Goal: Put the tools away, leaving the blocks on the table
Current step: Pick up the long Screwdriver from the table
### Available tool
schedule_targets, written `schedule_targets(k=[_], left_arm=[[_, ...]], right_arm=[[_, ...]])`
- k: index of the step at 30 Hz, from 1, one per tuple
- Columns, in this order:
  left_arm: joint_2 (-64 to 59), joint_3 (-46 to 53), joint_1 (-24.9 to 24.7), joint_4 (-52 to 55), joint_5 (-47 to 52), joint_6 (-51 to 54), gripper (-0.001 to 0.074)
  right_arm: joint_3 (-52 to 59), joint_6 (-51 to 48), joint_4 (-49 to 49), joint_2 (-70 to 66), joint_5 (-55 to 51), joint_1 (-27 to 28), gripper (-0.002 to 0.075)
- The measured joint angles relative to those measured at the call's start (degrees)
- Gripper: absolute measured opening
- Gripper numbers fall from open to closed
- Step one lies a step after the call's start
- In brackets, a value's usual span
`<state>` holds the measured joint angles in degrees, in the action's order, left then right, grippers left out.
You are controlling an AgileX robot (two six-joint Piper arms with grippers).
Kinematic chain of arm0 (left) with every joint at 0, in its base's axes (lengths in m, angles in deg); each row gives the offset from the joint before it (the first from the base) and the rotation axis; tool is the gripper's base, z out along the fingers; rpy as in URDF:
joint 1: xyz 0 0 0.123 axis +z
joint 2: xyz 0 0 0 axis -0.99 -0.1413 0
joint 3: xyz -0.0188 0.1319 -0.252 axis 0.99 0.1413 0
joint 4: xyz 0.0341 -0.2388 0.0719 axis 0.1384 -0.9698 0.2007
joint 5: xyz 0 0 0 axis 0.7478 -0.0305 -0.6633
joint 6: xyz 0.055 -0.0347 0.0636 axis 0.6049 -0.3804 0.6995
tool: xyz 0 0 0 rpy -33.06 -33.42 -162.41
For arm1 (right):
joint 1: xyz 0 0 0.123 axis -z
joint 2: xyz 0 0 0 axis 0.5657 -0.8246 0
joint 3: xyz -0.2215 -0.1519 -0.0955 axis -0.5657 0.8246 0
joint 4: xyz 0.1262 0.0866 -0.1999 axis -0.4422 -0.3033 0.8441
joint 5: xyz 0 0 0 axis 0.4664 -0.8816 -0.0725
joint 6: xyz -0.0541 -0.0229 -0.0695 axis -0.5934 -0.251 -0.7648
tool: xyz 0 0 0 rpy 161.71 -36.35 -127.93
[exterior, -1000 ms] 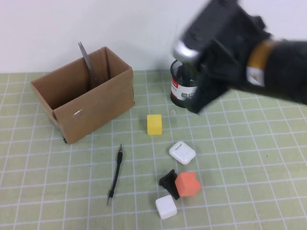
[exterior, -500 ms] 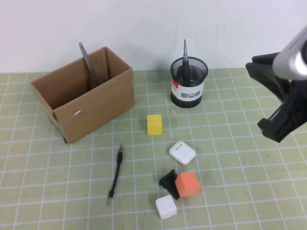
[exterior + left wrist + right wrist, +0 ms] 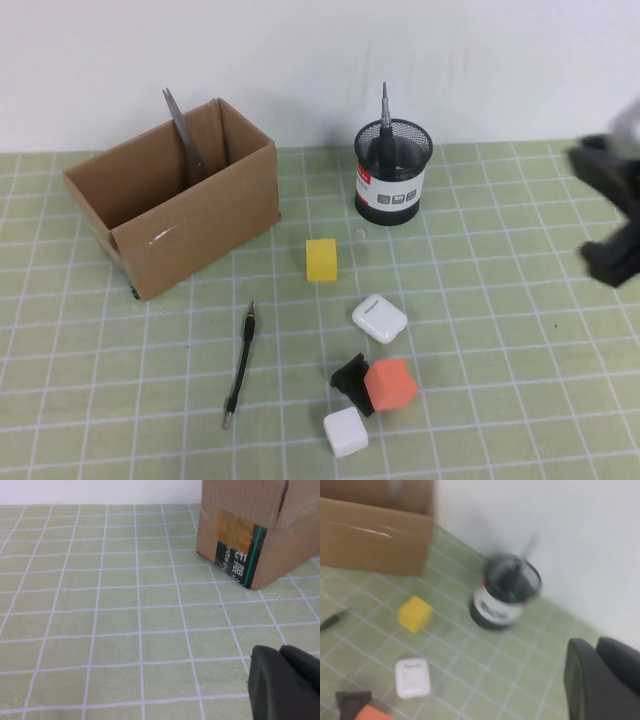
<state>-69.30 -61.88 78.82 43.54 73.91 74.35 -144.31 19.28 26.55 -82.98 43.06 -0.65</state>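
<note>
The steel scissors [image 3: 185,130] stand blade-up in the cardboard box [image 3: 190,215] at the back left. The black-handled driver [image 3: 384,115] stands tip-up in the black mesh cup [image 3: 393,185], which also shows in the right wrist view [image 3: 506,592]. The thin black rod [image 3: 239,365] lies on the table [image 3: 500,400] in front of the box. The yellow block [image 3: 321,259], orange block [image 3: 391,385], white block [image 3: 346,432] and black chunk [image 3: 350,376] lie on the grid. My right gripper [image 3: 612,215] [image 3: 597,647] is raised at the right edge, empty, jaws together. My left gripper [image 3: 281,652] is shut and empty beside the box's corner [image 3: 250,530].
A white rounded case [image 3: 379,318] lies between the yellow and orange blocks. The box takes up the back left and the cup the back middle. A white wall runs behind the table.
My right arm has drawn back from above the mesh cup to the right edge of the view. The driver stays standing in the cup. Nothing else has moved.
</note>
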Motion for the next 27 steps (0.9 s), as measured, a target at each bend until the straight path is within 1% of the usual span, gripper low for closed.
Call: schedule_targets(k=[3, 5, 8, 12, 16, 21, 22, 24, 27], left_arm=[[0.0, 0.0, 0.0, 0.0, 0.0, 0.0, -0.0004], [0.0, 0.0, 0.0, 0.0, 0.0, 0.0, -0.0004], [0.0, 0.0, 0.0, 0.0, 0.0, 0.0, -0.0004], [0.0, 0.0, 0.0, 0.0, 0.0, 0.0, -0.0004], [0.0, 0.0, 0.0, 0.0, 0.0, 0.0, -0.0004], [0.0, 0.0, 0.0, 0.0, 0.0, 0.0, -0.0004], [0.0, 0.0, 0.0, 0.0, 0.0, 0.0, -0.0004], [0.0, 0.0, 0.0, 0.0, 0.0, 0.0, -0.0004], [0.0, 0.0, 0.0, 0.0, 0.0, 0.0, -0.0004]], right_arm=[[5.1, 1.49, -6.19, 3.89, 1.58, 7.87, -0.0007], [10.82, 3.19, -8.88, 7.62, 4.91, 13.59, -0.0007], [19.29, 4.55, -10.23, 13.65, 12.04, 20.97, -0.0007], [31.7, 5.02, -10.33, 22.07, 20.34, 28.07, -0.0007], [43.05, 5.02, -10.36, 30.75, 23.73, 33.28, -0.0007], [54.45, 5.17, -10.36, 42.7, 23.73, 38.11, -0.0008], [55.26, 5.24, -10.46, 44.68, 22.58, 38.75, -0.0008], [55.7, 5.4, -10.79, 49.49, 17.06, 39.98, -0.0008], [55.91, 5.54, -10.89, 54.97, 10.23, 40.57, -0.0007]])
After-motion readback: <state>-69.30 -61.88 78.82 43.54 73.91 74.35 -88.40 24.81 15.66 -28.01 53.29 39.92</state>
